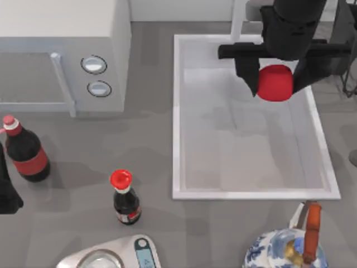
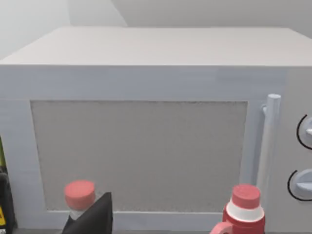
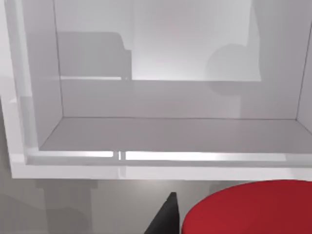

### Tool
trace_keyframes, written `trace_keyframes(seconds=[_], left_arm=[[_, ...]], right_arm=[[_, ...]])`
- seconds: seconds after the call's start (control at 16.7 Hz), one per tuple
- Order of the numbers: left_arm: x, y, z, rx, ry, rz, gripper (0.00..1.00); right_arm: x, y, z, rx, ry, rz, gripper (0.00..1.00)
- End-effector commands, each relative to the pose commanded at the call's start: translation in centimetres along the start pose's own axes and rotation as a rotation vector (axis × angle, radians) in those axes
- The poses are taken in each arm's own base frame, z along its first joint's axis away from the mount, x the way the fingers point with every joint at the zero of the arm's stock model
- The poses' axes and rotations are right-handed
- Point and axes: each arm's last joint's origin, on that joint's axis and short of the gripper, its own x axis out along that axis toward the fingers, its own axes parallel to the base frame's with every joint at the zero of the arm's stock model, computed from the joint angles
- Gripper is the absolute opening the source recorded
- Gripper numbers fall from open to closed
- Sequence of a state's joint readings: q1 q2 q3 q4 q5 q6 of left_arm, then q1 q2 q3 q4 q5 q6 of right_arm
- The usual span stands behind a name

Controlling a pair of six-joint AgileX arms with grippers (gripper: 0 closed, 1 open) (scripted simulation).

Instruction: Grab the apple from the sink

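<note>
The apple (image 1: 275, 82) is a bright-red rounded blob held between the black fingers of my right gripper (image 1: 275, 78), which is shut on it. It hangs above the far right part of the sink (image 1: 176, 111), a white basin with a pale grey floor. In the right wrist view the apple (image 3: 248, 209) sits close to the camera beside one dark finger (image 3: 165, 217), with the sink's rim (image 3: 146, 168) and floor below. My left gripper (image 1: 6, 192) is parked at the table's left edge.
A white microwave (image 1: 61, 50) stands at the far left. A cola bottle (image 1: 25, 151) and a small dark bottle with a red cap (image 1: 125, 198) stand in front of it. A scale (image 1: 111, 257) and a blue-white teapot (image 1: 290, 248) sit at the near edge. The faucet (image 1: 240, 19) rises behind the sink.
</note>
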State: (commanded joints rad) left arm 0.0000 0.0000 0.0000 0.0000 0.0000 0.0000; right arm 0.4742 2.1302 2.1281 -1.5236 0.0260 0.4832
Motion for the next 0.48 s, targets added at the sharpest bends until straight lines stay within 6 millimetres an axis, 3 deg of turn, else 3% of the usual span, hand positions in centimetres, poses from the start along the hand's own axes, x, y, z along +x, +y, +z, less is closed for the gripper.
trace_keyframes(seconds=[0.12, 0.24, 0.48], left_arm=[[0.0, 0.0, 0.0, 0.0, 0.0, 0.0, 1.0], [0.0, 0.0, 0.0, 0.0, 0.0, 0.0, 1.0], [0.0, 0.0, 0.0, 0.0, 0.0, 0.0, 1.0]], right_arm=[[0.1, 0.1, 0.0, -0.002, 0.001, 0.0, 0.0], [-0.3, -1.2, -0.1, -0.002, -0.006, 0.003, 0.0], [-1.1, -7.1, -1.3, 0.001, -0.003, 0.0, 0.0]])
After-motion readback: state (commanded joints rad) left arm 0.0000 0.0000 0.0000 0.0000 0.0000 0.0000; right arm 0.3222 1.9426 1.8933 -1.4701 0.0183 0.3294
